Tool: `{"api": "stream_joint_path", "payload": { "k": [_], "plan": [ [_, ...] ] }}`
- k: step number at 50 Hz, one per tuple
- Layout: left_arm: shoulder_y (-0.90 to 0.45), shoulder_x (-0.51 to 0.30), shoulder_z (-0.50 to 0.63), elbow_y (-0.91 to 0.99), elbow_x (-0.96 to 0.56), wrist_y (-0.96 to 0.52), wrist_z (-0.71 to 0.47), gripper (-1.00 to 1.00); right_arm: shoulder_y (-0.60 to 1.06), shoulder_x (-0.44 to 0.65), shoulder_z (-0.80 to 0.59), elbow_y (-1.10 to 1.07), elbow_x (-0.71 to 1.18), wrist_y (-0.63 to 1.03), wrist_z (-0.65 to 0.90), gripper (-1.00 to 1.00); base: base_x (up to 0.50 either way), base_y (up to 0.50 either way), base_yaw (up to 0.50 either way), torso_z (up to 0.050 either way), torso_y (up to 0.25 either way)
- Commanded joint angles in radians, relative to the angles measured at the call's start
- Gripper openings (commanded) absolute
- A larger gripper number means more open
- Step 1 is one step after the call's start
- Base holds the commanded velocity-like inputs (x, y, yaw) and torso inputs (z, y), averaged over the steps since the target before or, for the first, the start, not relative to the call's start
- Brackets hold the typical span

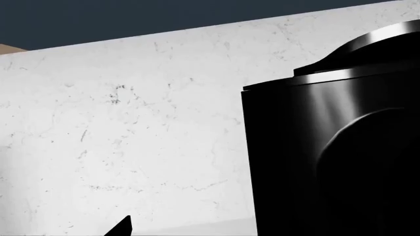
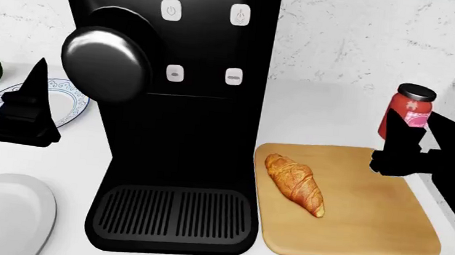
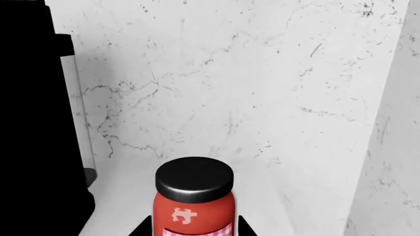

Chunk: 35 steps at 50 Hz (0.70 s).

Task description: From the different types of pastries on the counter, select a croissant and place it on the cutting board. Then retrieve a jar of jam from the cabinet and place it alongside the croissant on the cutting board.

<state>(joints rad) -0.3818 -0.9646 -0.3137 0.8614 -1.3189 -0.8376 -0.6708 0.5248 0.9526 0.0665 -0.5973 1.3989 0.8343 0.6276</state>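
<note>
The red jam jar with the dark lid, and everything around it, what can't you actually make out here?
- Red jam jar: its base is behind the right gripper in the head view and cut off by the right wrist picture's edge, so whether it rests on the tan wooden cutting board is unclear.
- Left gripper: open or shut unreadable; the left wrist view shows mostly the white marbled wall.

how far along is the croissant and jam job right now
Done: the croissant lies on the cutting board. In hand: the right gripper holds the jar of jam upright over the board's far right corner. Left: set the jar down beside the croissant and let go. The left gripper carries nothing.
</note>
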Motion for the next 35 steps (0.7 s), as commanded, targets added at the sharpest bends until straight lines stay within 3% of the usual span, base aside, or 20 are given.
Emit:
{"api": "stream_joint_path", "payload": {
  "k": [1, 35],
  "plan": [
    [0.005, 0.002, 0.006, -0.005, 0.013, 0.003, 0.006, 1.00, -0.112, -0.024, 0.038, -0.030, -0.076, -0.049, -0.042, -1.00, 0.00, 0.00, 0.00, 0.000, 0.000],
    [0.004, 0.004, 0.026, -0.008, 0.027, 0.010, 0.013, 1.00, -0.194, -0.051, 0.013, -0.020, -0.092, -0.062, -0.091, -1.00, 0.00, 0.00, 0.00, 0.000, 0.000]
  ]
}}
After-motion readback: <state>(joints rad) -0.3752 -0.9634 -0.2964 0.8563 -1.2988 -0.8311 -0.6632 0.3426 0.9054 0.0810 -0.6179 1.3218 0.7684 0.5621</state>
